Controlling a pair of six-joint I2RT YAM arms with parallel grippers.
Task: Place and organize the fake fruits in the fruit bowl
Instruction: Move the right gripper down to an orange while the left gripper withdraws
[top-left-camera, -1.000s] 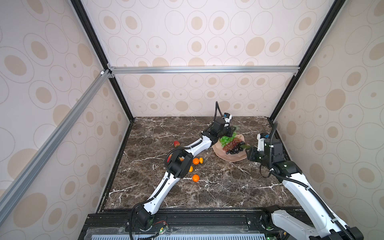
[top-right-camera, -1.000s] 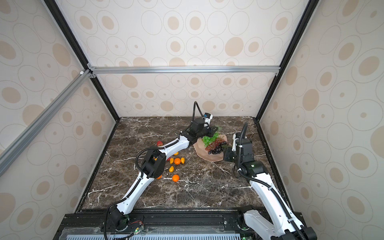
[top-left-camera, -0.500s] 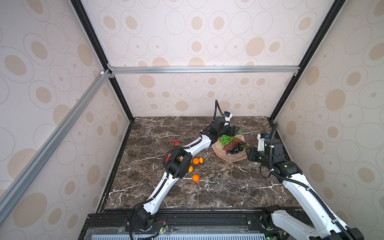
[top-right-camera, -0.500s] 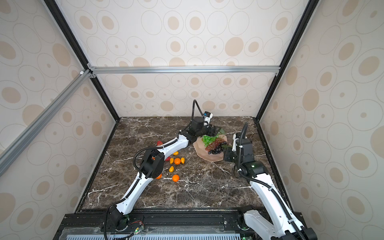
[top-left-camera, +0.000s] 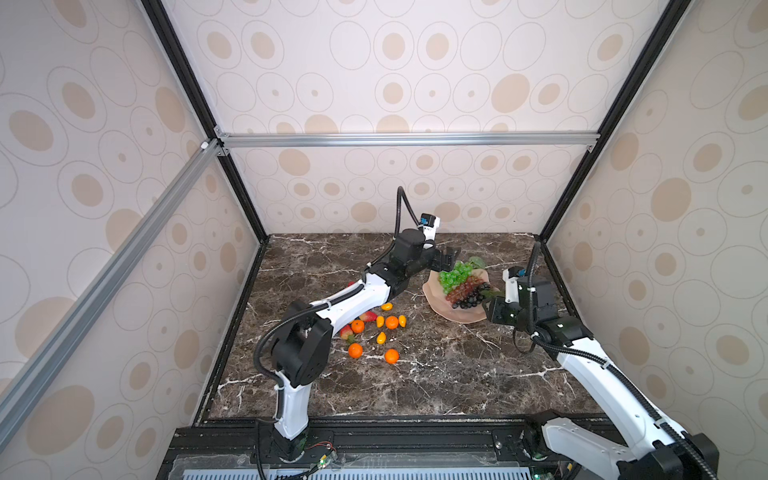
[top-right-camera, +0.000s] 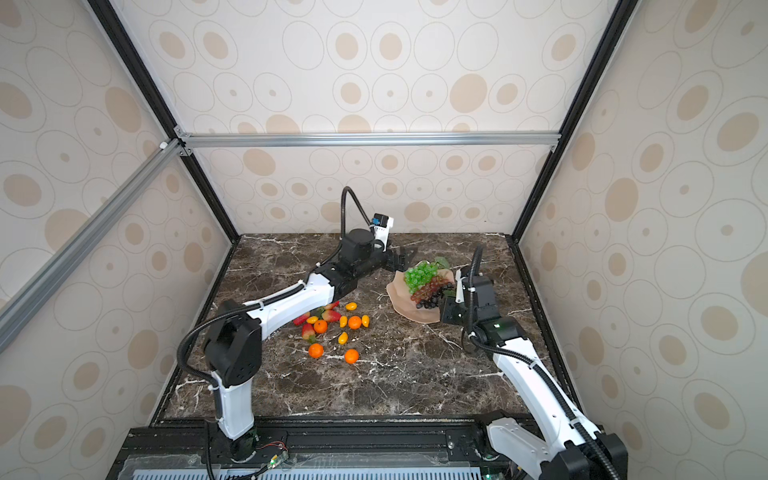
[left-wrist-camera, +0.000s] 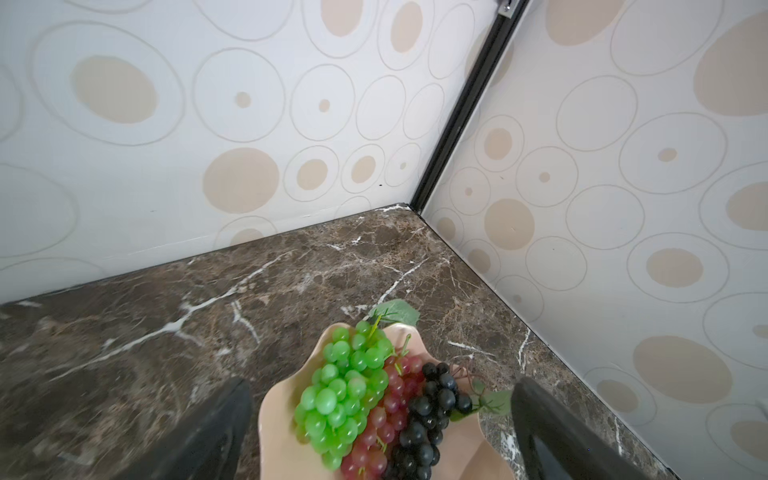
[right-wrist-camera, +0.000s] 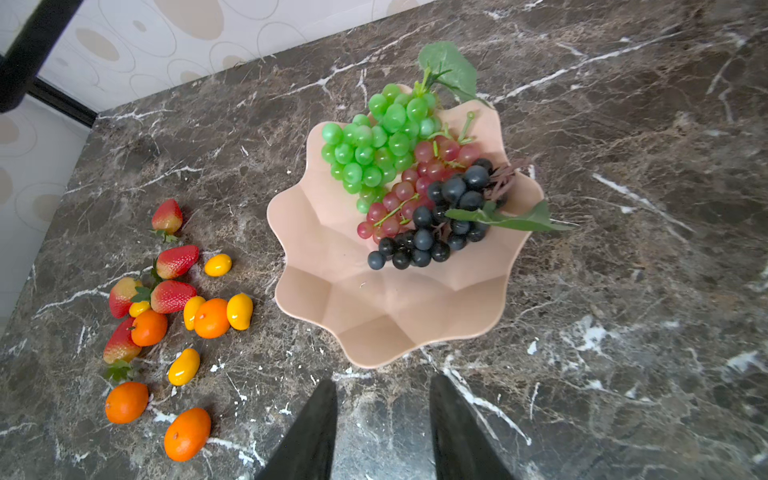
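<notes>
While your left gripper (top-left-camera: 451, 254) hangs over the far edge of the fruit bowl (right-wrist-camera: 374, 316), its jaws stand wide apart and empty. In the left wrist view its two fingers (left-wrist-camera: 224, 419) flank the bowl, and I see no contact with anything. The bowl sits on the marble table (right-wrist-camera: 623, 291), right of centre in both top views.

Three bunches lie in the bowl's far half, side by side and touching:
- green grape bunch (right-wrist-camera: 374, 145)
- red-purple grape bunch (right-wrist-camera: 405, 195)
- black grape bunch (right-wrist-camera: 436, 232)

Leaves stick out over the rim.

Your right gripper (right-wrist-camera: 382, 382) sits just off the bowl's near rim, above the table, jaws partly apart, nothing between them.

The other fruit is loose on the table, left of the bowl, beside your left forearm:
- five strawberries (right-wrist-camera: 176, 261)
- four tangerines (right-wrist-camera: 211, 318)
- five kumquats (right-wrist-camera: 218, 264)

They are packed close and several touch. Two of the tangerines lie nearer the front, slightly apart from the cluster.
</notes>
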